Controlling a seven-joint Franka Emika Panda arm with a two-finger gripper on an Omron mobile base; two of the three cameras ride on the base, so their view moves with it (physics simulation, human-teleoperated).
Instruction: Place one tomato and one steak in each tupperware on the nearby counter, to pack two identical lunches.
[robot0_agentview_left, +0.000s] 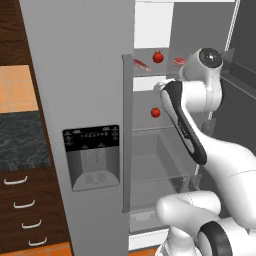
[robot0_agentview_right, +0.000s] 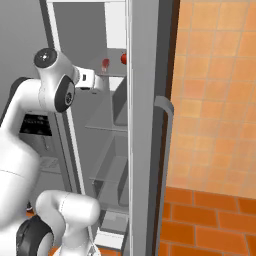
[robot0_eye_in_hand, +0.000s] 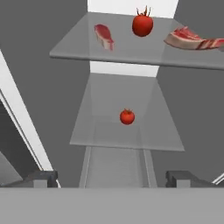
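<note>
Glass shelves in the open fridge carry my ingredients: two steaks (robot0_eye_in_hand: 104, 36) (robot0_eye_in_hand: 194, 39) flank a tomato (robot0_eye_in_hand: 142, 24) up top, another tomato (robot0_eye_in_hand: 127, 117) sits below. My gripper (robot0_eye_in_hand: 112, 177) faces them, jaws spread wide and empty, ready to pick. Black counter (robot0_agentview_left: 20, 142) waits leftward.

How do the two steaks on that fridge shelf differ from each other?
The left steak looks smaller, pinker and plainer; the right steak looks larger, with pale streaks through its red meat. The left steak lies left of the upper tomato, the right steak on its other side. Both rest on the same upper glass shelf.
</note>
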